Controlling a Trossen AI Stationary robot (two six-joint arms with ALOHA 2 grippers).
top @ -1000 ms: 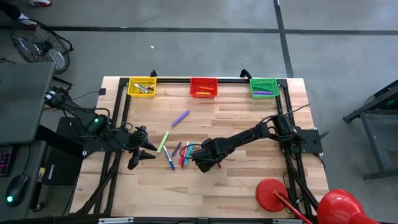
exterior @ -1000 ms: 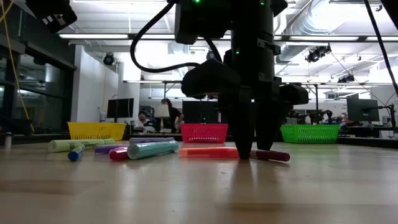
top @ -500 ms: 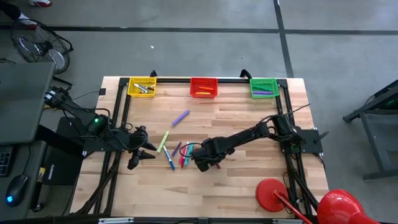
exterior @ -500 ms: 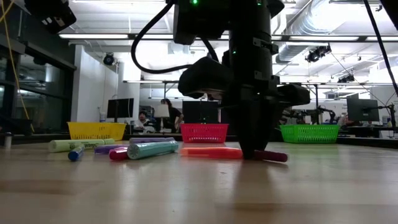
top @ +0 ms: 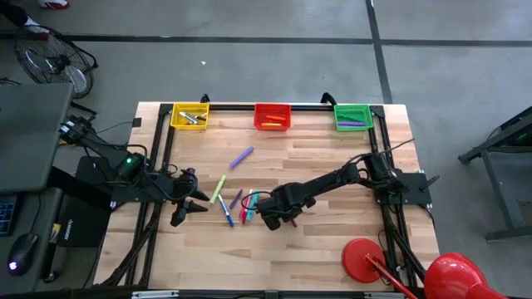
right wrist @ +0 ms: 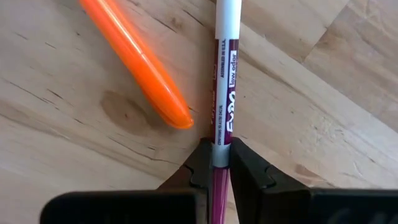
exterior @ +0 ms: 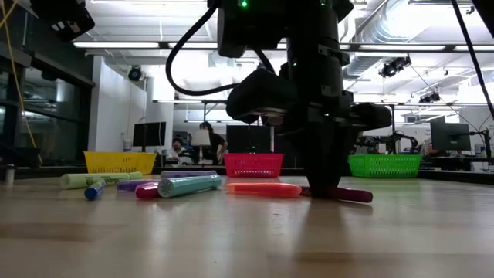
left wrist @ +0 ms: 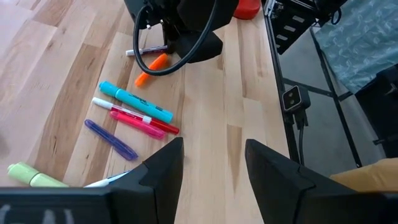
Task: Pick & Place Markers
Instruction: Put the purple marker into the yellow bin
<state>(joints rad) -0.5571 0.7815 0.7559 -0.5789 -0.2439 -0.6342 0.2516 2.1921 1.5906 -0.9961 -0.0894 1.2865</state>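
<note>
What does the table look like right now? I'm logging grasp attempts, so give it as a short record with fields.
right gripper: jaws shut on the maroon marker, still at table level
beside it: orange marker, not gripped
left gripper: open, waiting at the table's left
loose markers: clustered mid-table
baskets: yellow basket, red basket, green basket along the far edge

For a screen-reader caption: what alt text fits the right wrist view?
The right gripper is shut on a white-and-maroon marker lying on the wooden table. An orange marker lies beside it, apart.
</note>
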